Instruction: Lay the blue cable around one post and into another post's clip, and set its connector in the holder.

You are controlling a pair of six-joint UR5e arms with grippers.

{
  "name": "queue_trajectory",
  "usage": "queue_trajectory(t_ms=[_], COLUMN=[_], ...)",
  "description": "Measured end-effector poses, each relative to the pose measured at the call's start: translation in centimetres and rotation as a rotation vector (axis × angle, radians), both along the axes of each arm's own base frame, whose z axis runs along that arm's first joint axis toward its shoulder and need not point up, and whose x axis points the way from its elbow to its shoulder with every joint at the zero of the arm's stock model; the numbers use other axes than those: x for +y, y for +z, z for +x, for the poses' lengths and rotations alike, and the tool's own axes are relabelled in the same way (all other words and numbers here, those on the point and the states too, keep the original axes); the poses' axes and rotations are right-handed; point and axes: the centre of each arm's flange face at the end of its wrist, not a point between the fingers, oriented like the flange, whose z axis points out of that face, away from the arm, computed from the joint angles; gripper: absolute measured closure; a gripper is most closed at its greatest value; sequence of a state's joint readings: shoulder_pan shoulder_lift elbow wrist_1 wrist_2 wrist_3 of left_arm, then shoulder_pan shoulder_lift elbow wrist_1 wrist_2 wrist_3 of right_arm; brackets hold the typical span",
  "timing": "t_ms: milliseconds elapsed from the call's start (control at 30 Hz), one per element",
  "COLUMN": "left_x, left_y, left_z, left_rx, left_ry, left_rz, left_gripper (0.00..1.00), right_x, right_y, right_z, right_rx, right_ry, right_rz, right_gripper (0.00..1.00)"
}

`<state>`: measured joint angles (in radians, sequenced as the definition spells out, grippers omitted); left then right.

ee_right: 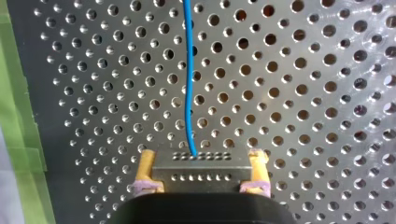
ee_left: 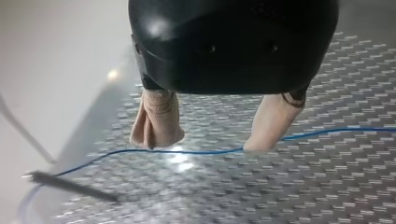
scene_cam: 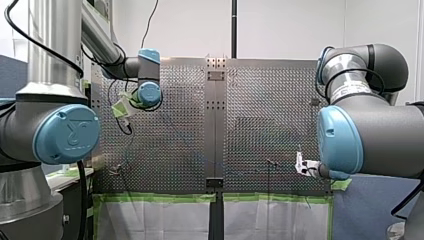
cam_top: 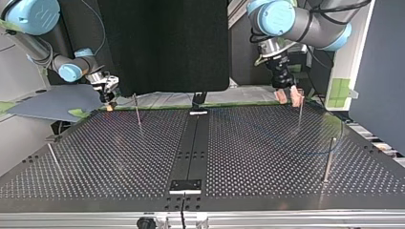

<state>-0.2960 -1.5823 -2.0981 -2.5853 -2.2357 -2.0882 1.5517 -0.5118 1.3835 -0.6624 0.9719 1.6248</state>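
Right gripper (ee_right: 201, 158), yellow pads, clamped on the grey perforated connector block (ee_right: 201, 169). The thin blue cable (ee_right: 188, 84) leaves it straight ahead of the fingers.

Left gripper (ee_left: 209, 142), beige pads, spread and empty. The cable runs across at both fingertips; contact cannot be told.

Risk, judged: closing here may miss or kink the cable, since it lies along the closing line. A pull could drag slack off the thin metal post (ee_left: 70, 184) beside the fingers.

Surface: perforated metal table (ee_right: 303, 93), green tape (ee_right: 18, 116) edging. Room: white wall (scene_cam: 280, 25).
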Motion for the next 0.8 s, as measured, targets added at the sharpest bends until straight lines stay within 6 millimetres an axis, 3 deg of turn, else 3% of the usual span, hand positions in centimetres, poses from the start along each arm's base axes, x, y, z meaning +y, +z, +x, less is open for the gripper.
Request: queue_trajectory(t_ms=[300, 567, 800], left_x=[3.1, 5.7, 6.0], left_y=[6.1, 8.7, 10.5], left_z=[1.6, 0.3, -0.6], left_rx=[-0.111, -0.134, -0.177], left_ry=[0.073, 0.174, 0.155], left_rz=[-0.060, -0.085, -0.118], left_gripper=[0.00, 0.00, 0.00], right_x=[0.0, 0.0, 0.0], right_y=[0.0, -0.1, -0.1], right_z=[0.0, -0.1, -0.1], right_rx=[0.000, 0.000, 0.001], right_ry=[-0.002, -0.004, -0.005], right_rz=[0.001, 0.004, 0.004], right_gripper=[1.00, 1.00, 1.00])
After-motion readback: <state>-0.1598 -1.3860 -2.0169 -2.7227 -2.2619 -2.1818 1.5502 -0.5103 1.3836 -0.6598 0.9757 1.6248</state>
